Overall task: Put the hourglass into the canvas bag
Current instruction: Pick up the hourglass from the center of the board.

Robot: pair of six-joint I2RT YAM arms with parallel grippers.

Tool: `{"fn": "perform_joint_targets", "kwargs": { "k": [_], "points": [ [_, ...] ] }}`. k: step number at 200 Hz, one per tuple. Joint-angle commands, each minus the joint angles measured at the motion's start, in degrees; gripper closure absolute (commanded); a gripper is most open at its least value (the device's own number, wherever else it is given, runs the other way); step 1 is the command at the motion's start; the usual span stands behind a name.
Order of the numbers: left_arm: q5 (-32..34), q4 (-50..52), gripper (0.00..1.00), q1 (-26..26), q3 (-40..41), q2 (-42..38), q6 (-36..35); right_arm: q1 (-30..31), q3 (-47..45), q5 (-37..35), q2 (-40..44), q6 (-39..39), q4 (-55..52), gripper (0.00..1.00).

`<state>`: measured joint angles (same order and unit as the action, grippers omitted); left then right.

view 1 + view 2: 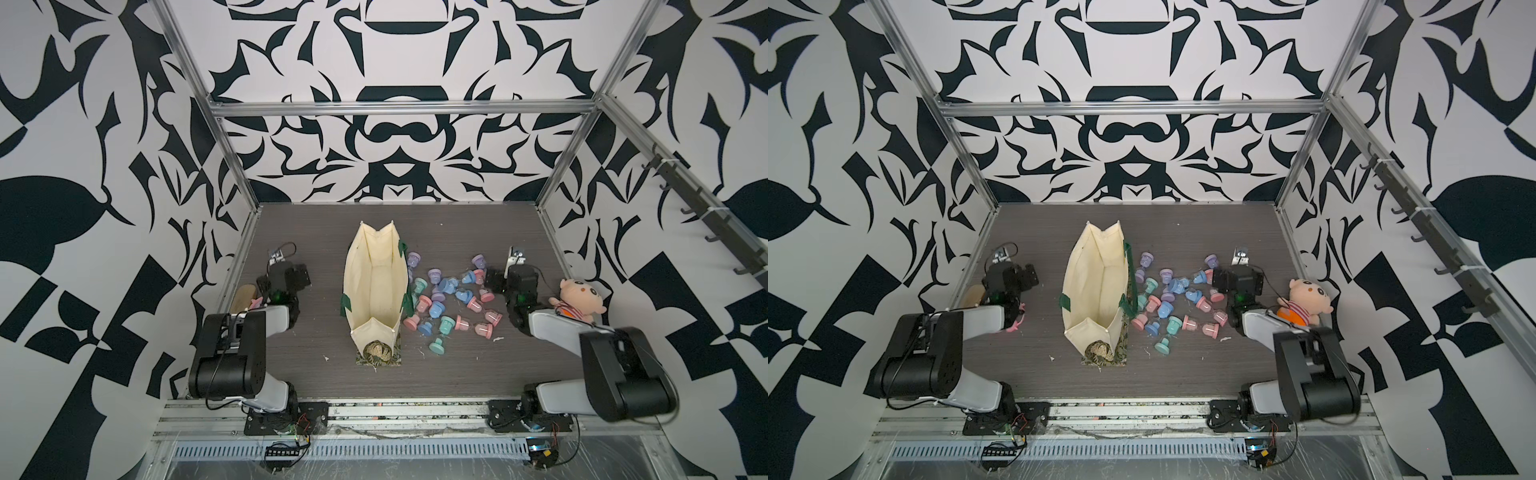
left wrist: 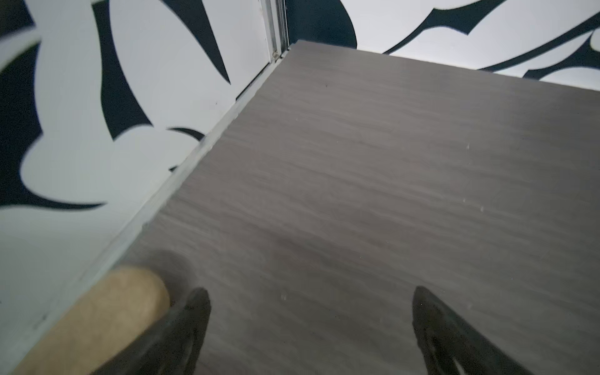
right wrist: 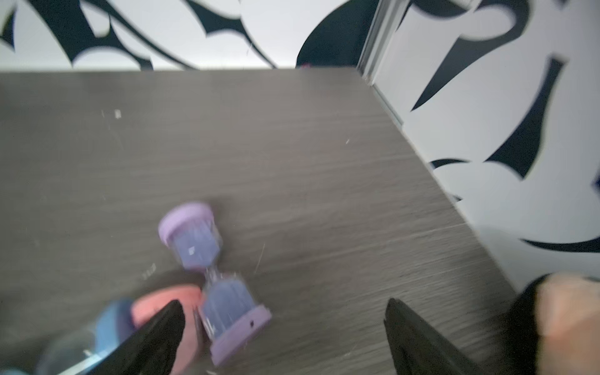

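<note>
- The canvas bag (image 1: 374, 286) is standing open mid-table, a round woven shape showing at its near end. No hourglass is showing inside it.
- The hourglasses (image 1: 446, 297) are lying in a crowded pile just beside the bag, on the right arm's side.
- The right gripper (image 3: 284, 305) is hovering at the pile's far edge, jaws spread wide and holding nothing. A purple hourglass (image 3: 211, 276) is lying between them, close to one finger, with a pink one right against it.
- The left gripper (image 2: 311, 302) is hanging released and empty over bare table, well apart from the bag.
- Closing here is risking a pinched neighbour, or the rounded hourglass rolling out sideways. Clipping the soft rim later is risking folding the bag's mouth shut.
</note>
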<state>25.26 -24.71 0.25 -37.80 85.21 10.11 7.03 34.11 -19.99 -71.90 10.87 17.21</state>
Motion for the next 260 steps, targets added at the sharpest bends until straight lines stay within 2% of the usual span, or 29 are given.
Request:
{"fn": "perform_joint_targets", "kwargs": {
  "k": [1,8,12,18,28,44,62,77,101,129,155,162,169,186,224,239,260],
  "points": [
    [9.46,27.16,0.01,0.77,-17.51,-7.25,13.61,0.72,13.54,-5.75,13.25,19.8,-27.97,0.0],
    [9.11,35.19,0.0,1.29,-22.38,-8.51,20.87,0.5,12.02,-5.01,15.79,28.85,-29.34,0.0],
    [7.94,39.21,0.0,1.38,-24.62,-9.14,25.17,0.11,10.95,-2.87,16.88,30.76,-28.96,0.01],
    [3.12,42.32,0.0,1.42,-27.02,-9.87,28.08,-0.25,10.72,1.04,17.33,31.13,-28.73,0.05],
    [-4.64,43.8,0.01,0.86,-28.42,-11.27,31.65,0.61,16.38,2.5,13.55,31.31,-37.9,0.16],
    [-10.41,46.07,0.0,-1.38,-28.98,-13.86,35.9,5.86,26.96,-0.64,5.45,32.32,-52.86,0.22],
    [-17.63,48.33,0.0,-4.4,-29.07,-15.29,36.38,12.82,33.41,-5.33,1.63,31.73,-60.52,0.19],
    [-23.49,49.14,0.0,-7.28,-28.01,-16.51,35.37,16.76,37.74,-5.98,-1.05,32.75,-65.87,0.18],
    [-27.57,50.45,0.0,-11.48,-25.6,-18.59,33.73,21.36,40.86,-6.82,-4.31,32.93,-70.54,0.22],
    [-35.56,50.72,0.06,-11.77,-22.61,-19.72,33.26,22.39,40.6,-3.57,-7.22,32.32,-72.03,0.32],
    [-41.93,50.67,0.14,-12.33,-20.32,-20.44,32.17,22.35,39.6,-2.63,-8.09,32.29,-72.54,0.36],
    [-43.06,51.03,0.14,-12.66,-19.8,-20.44,32.08,22.39,39.17,-2.52,-8.08,32.12,-72.39,0.36],
    [-44.23,51.4,0.2,-12.96,-19.38,-20.41,31.91,22.39,38.67,-2.18,-7.96,32.01,-72.19,0.36],
    [-44.79,53.46,0.25,-14.53,-19.23,-20.46,31.19,22.39,37.89,-1.47,-7.78,31.97,-72.12,0.37],
    [-42.72,55.48,0.29,-18.52,-18.03,-21.55,30.38,22.41,36.25,-0.45,-7.62,32.33,-71.63,0.4],
    [-42.19,54.94,0.34,-18.62,-17.93,-20.69,30.26,22.42,35.54,0.22,-7.75,32.74,-71.45,0.41],
    [-41.75,55.02,0.48,-18.62,-18.75,-18.98,29.88,22.41,34.48,1.09,-7.83,33.22,-71.25,0.43]
  ]
}}
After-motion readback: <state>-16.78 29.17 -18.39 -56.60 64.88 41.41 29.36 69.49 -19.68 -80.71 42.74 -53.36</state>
